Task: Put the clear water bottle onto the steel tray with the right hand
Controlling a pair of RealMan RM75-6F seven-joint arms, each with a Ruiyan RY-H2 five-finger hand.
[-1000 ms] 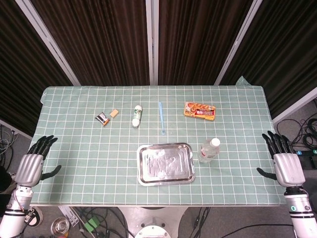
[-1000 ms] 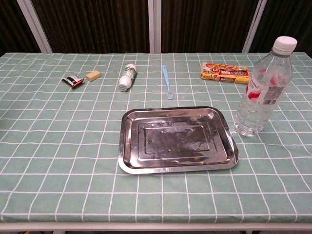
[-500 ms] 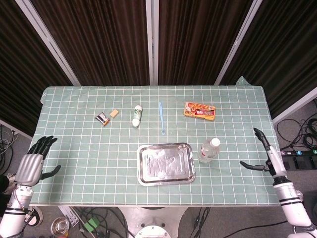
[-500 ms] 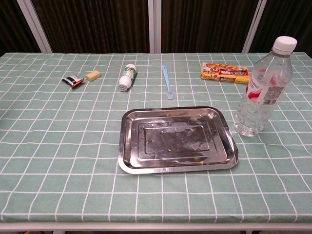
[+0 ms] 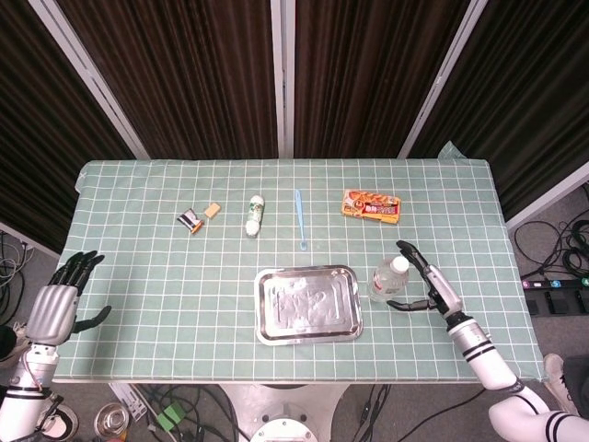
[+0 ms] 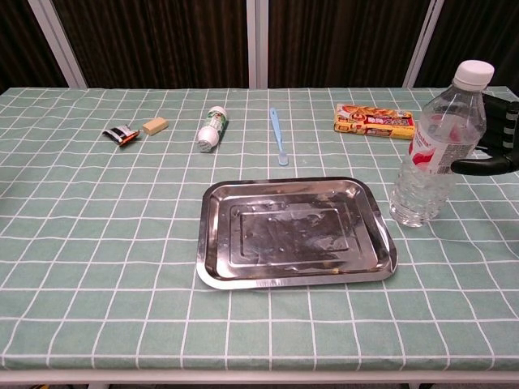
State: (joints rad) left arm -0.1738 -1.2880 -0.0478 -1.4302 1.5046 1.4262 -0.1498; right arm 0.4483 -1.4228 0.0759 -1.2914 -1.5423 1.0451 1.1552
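Observation:
The clear water bottle [image 5: 388, 279] [image 6: 435, 146] with a white cap and red label stands upright on the tablecloth, just right of the steel tray [image 5: 308, 304] [image 6: 295, 233]. My right hand [image 5: 425, 283] [image 6: 495, 136] hovers open just to the right of the bottle, fingers spread, thumb pointing toward it, not touching. My left hand [image 5: 63, 301] stays open off the table's left edge, seen only in the head view. The tray holds nothing.
At the back of the table lie a small dark packet [image 5: 190, 221], a tan eraser [image 5: 213, 211], a white tube [image 5: 254, 216], a blue toothbrush [image 5: 300, 219] and an orange snack box [image 5: 371, 206].
My right hand has swung in from beyond the table's right edge to beside the bottle. It now shows at the right edge of the chest view. The left hand has barely moved.

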